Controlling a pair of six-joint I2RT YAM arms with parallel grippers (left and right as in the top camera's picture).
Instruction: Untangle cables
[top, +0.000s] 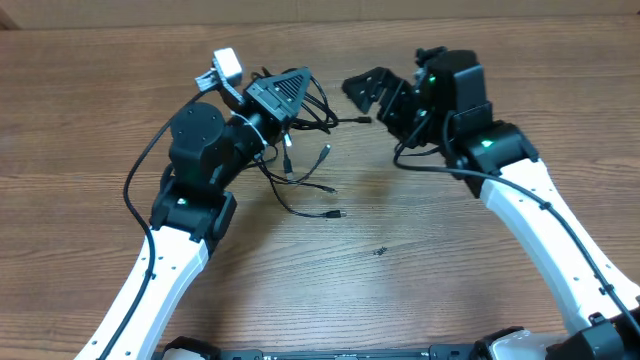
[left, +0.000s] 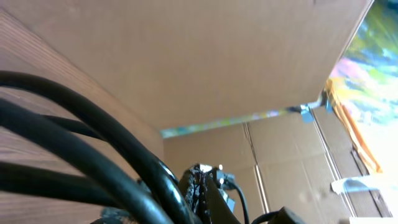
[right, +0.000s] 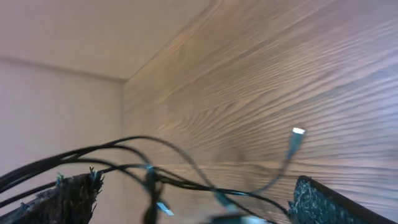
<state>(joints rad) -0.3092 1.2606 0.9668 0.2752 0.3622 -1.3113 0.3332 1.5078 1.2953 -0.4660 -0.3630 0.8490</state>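
The left end effector (top: 300, 100) is clamped fully shut at the far left-centre of the counter (top: 430, 260). It appears to have the cables (top: 318, 118) pinched at the knot. From above, the black strands bunch right at its tip. From there they trail down toward the near side, and several loose ends finish in small plugs hanging above the wood. In the left wrist view the closed fingers (left: 205, 193) sit low in the picture. Dark strands (left: 93, 143) sweep past them very close to the lens (so close they look thick), with a cardboard wall (left: 217, 62) behind.

The right end effector (top: 372, 100) stands just to the right of the bundle with its jaws spread as wide as they go, gripping nothing. Its wrist view shows one textured finger (right: 68, 196) at the lower left and the other at the lower right. Thin black strands (right: 124, 146) run across the gap between them (I cannot tell whether any brushes a finger). One strand curls upward and ends in a silver-tipped plug (right: 297, 132) above the wood grain.

The cables are thin and black, looped over one another near the left end effector and fanned out as separate strands nearer to me.
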